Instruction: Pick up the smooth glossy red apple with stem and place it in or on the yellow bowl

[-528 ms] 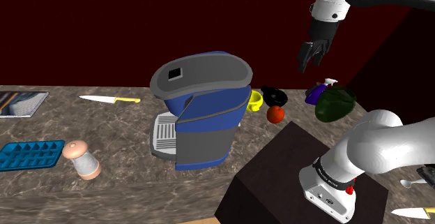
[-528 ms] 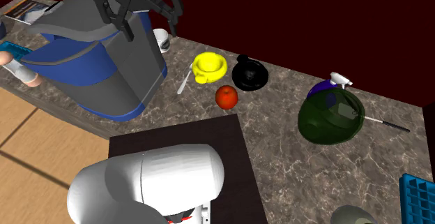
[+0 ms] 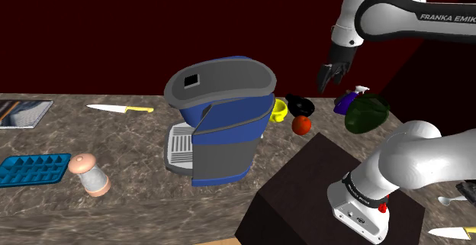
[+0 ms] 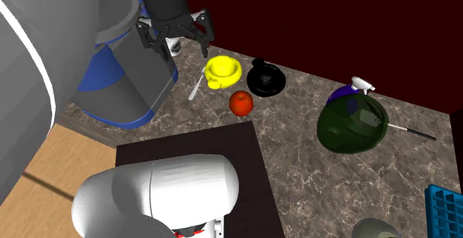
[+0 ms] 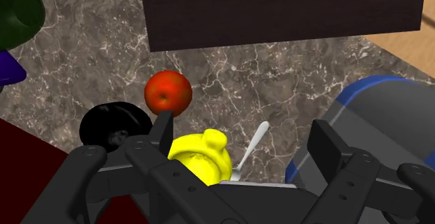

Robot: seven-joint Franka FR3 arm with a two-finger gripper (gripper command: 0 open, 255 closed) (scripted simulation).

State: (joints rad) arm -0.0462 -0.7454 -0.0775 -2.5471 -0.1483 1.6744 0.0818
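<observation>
Black two-finger claw (image 5: 244, 128), spread wide and empty, hangs high over the counter, to one side of the round glossy red apple (image 5: 168, 93) beside the yellow bowl (image 5: 202, 156), presumably staging its descent.

Wall (image 3: 114, 30): dark red, plain, running behind the counter.
Counter (image 3: 137, 201): brown-grey, stone-patterned with pale veins; back edge meets the wall.
Floor (image 4: 67, 192): light wood boards — beside the counter's front edge.
Light: dim — wall darkest.
</observation>
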